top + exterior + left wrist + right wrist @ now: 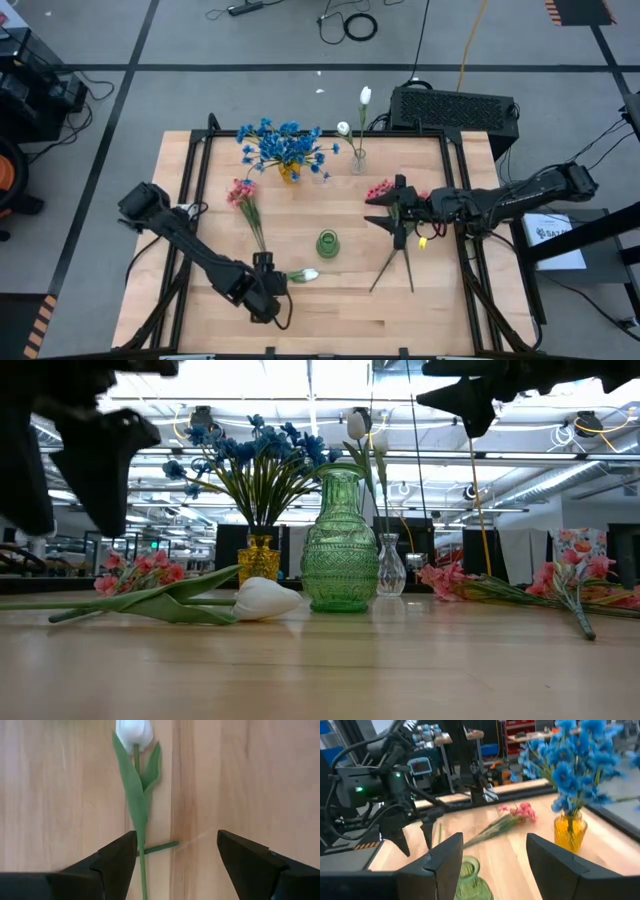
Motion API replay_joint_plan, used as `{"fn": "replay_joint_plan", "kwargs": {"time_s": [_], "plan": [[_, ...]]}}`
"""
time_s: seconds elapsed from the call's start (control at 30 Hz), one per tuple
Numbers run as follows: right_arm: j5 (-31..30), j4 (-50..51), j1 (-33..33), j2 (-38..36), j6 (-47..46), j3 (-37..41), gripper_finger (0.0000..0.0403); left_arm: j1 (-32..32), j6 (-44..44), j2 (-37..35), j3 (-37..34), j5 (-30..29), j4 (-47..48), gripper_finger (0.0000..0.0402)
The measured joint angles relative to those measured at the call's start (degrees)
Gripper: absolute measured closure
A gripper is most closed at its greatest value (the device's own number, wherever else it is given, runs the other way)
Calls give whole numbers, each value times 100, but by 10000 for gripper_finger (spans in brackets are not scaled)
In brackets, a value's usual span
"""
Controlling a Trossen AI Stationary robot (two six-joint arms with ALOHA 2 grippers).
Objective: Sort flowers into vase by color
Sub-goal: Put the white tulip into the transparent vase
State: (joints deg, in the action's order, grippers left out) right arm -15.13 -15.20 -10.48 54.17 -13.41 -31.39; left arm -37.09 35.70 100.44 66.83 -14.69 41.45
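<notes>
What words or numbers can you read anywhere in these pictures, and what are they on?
No text can be read anywhere.
White sheet right of the table: dark print, too small to read.
Screen in the room behind, right wrist view: too blurred to read.

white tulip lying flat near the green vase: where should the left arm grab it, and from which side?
Grip the white tulip by its thin stem just below the leaves, coming straight down from above. It lies flat on the table, so no side approach fits. The left gripper is open over the stem, which sits close to one finger; centring it first seems wise.
</notes>
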Motion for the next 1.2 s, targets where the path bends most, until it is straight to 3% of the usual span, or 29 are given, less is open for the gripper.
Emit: {"fn": "replay_joint_plan", "kwargs": {"time_s": [0.43,0.77,1.2], "plan": [[45,-86,-101,374,61,3,193,539,144,556,0,116,-2,121],[45,-301,-200,374,497,3,193,610,140,636,0,362,25,123],[25,-385,-241,372,558,3,193,632,151,636,-68,521,7,195]]}}
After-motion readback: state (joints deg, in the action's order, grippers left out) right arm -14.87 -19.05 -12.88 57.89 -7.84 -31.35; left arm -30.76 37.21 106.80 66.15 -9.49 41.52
